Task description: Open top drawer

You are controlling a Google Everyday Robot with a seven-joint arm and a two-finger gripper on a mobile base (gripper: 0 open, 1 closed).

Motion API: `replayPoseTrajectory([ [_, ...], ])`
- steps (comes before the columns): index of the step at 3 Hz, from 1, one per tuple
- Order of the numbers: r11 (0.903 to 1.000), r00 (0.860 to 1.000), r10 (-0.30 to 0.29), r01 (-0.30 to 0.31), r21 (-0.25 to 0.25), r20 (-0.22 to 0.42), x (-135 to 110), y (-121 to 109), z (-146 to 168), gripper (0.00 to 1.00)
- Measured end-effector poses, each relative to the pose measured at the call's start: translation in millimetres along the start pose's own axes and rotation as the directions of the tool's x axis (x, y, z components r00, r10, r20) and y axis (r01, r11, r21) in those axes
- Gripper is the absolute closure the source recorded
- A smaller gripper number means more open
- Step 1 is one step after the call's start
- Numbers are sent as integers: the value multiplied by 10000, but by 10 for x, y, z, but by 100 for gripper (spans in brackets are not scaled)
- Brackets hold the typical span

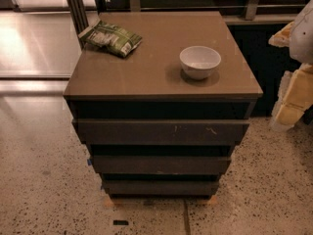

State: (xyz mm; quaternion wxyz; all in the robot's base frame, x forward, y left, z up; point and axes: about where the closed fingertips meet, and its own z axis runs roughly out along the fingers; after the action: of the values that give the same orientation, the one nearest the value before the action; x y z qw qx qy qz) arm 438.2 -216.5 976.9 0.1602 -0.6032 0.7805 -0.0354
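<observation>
The top drawer is the widest dark grey-brown flat front, just under the tabletop of the cabinet, with small pale scratch marks right of centre. A dark gap shows between it and the tabletop. My gripper, pale yellow and white, hangs at the right edge of the view. It is to the right of the cabinet, well above the drawer and apart from it.
Two narrower drawer fronts sit below the top one. On the brown cabinet top stand a white bowl and a green snack bag. Speckled floor lies in front, with a dark counter behind right.
</observation>
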Motion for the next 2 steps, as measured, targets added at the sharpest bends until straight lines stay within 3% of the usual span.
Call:
replayPoseTrajectory([
  [1,10000,10000,0,0,0,0,0,0,0,0],
  [2,9990,9984,273,-290,331,487,7,-7,38,0],
])
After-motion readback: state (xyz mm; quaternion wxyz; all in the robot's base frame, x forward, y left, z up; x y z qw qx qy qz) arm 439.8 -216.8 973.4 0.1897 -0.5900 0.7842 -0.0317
